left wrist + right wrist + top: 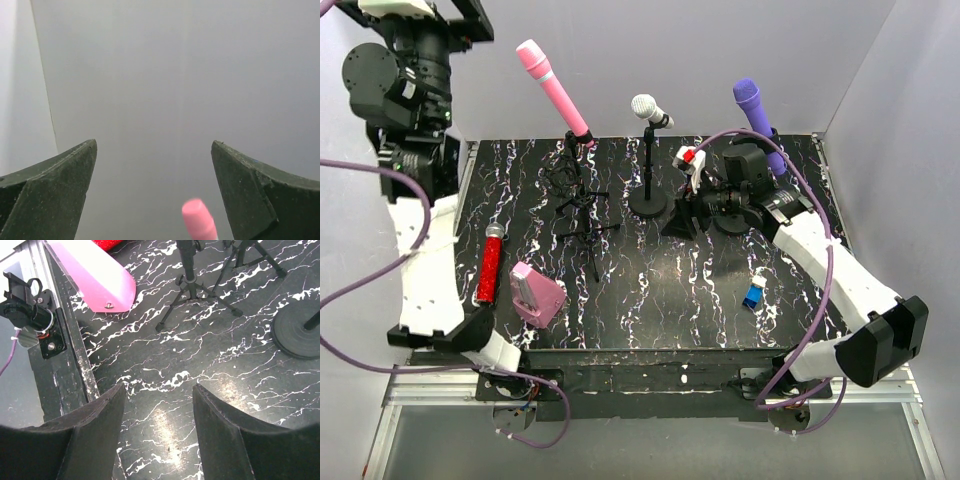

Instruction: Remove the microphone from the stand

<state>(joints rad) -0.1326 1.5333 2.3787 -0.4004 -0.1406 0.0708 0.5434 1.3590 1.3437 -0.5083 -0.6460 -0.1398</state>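
A pink microphone (552,88) stands tilted in a black tripod stand (582,205) at the back left. Its pink tip (199,217) shows low between my left gripper's (154,150) jaws, closer to the right finger (250,195). That gripper is open, empty and raised high at the back left. A white-headed microphone (650,110) sits on a round-base stand (648,200), and a purple microphone (758,120) is on a stand at the back right. My right gripper (685,215) is open and empty, well above the table beside the round base (297,330).
A red glitter microphone (490,262) and a pink wedge-shaped box (536,293) lie at the front left. A small blue object (755,294) lies at the front right. A red and white object (692,160) is by the right arm. Tripod legs (192,290) spread ahead of the right gripper.
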